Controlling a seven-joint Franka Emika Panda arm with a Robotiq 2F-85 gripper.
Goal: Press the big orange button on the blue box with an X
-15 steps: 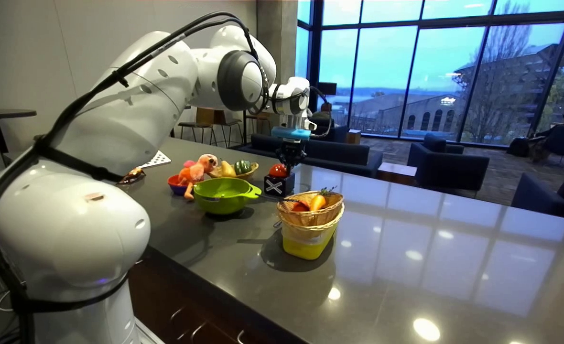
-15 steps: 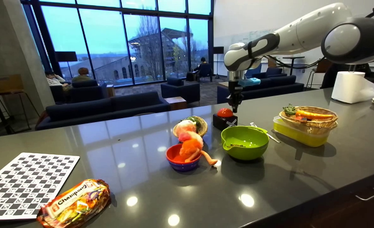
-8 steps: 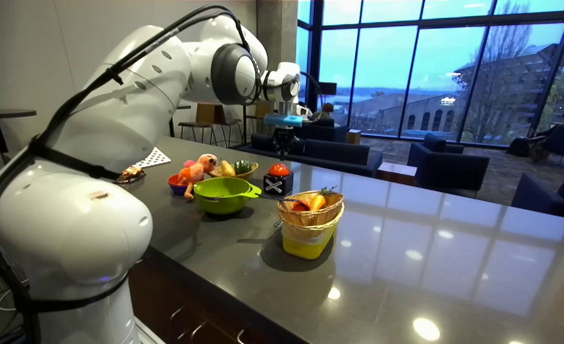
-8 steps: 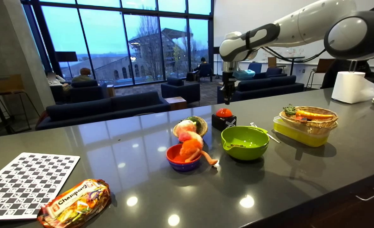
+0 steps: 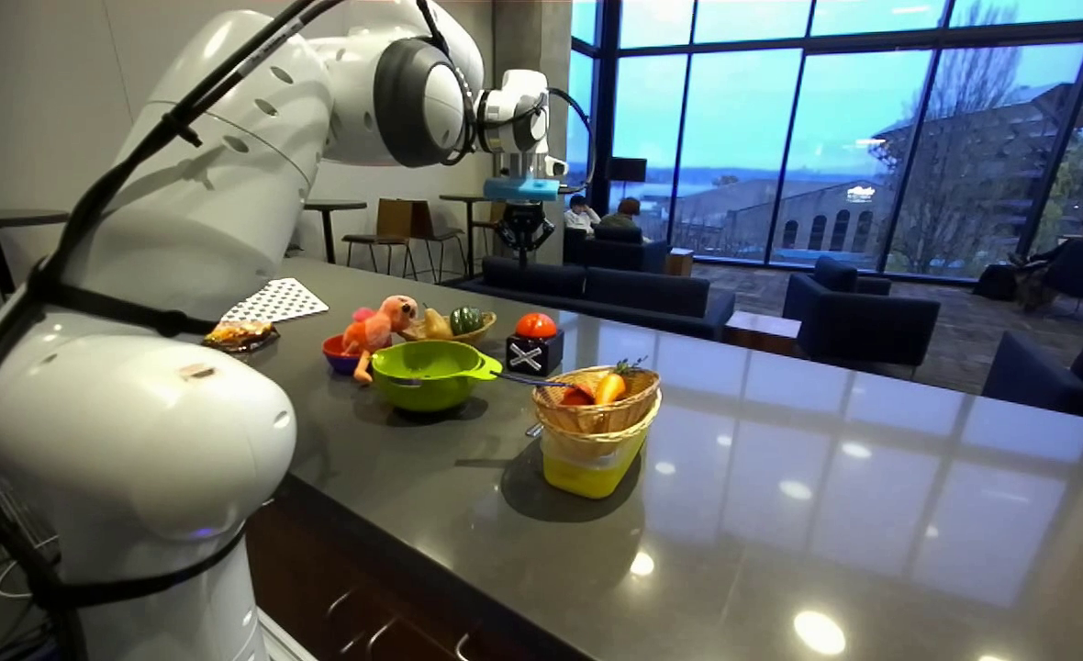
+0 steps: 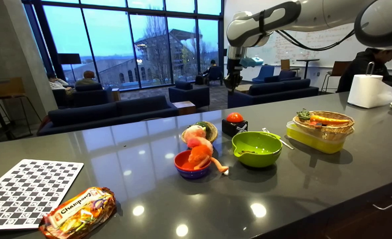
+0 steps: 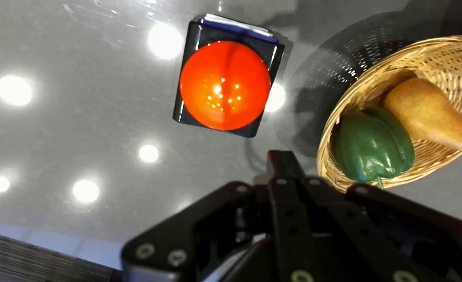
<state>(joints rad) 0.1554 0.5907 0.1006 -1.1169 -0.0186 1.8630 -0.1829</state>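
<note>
Gripper (image 6: 232, 88) closed, ptg down, well up off orange btn (image 6: 235, 117).

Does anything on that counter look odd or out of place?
Yes: a pink-and-orange plush toy sits in a small bowl beside a green bowl, one leg hanging over the rim, an odd seat.

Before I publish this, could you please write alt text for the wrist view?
A big orange button tops a dark box, apart from the closed end effector below; at right, a wicker basket holds a green pepper and a pear.
</note>
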